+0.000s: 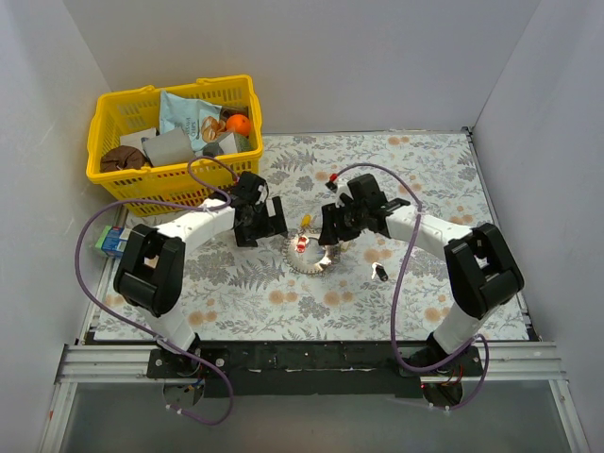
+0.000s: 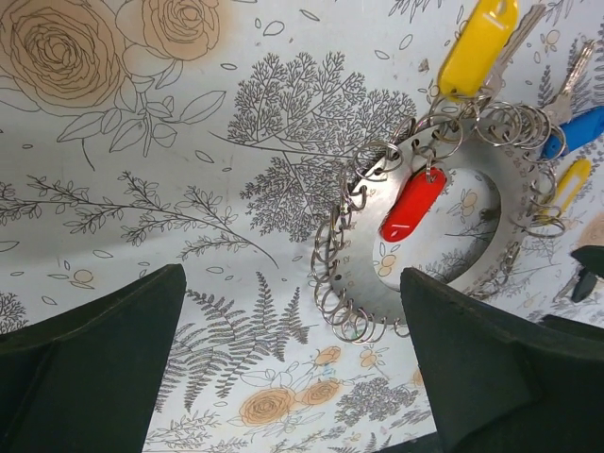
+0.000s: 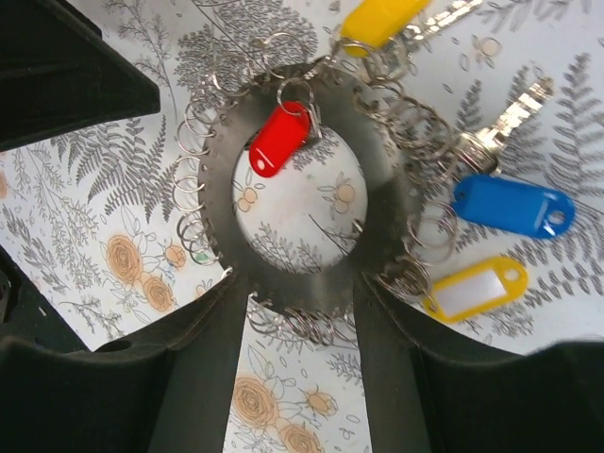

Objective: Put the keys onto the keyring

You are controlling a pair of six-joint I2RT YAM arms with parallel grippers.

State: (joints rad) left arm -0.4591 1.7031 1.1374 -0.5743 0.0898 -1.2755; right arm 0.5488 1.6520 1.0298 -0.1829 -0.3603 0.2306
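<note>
- I work in a robot test cell: plain white panels [image 1: 330,57] wall in my worktop [image 1: 425,302].
- An aluminium rail [image 1: 524,359] edges it.
- A yellow basket [image 1: 151,177] holds assorted props.

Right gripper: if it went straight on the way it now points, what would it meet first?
The keyring: its flat band lies directly ahead, between the open fingertips of the right gripper, nearer than the red key in its opening. How much height remains above the band is unclear.

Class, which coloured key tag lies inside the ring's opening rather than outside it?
The red tag, lying within the keyring's central hole. The solid yellow tag, the blue tag and the clear-windowed yellow tag all lie outside its fringed rim.
</note>
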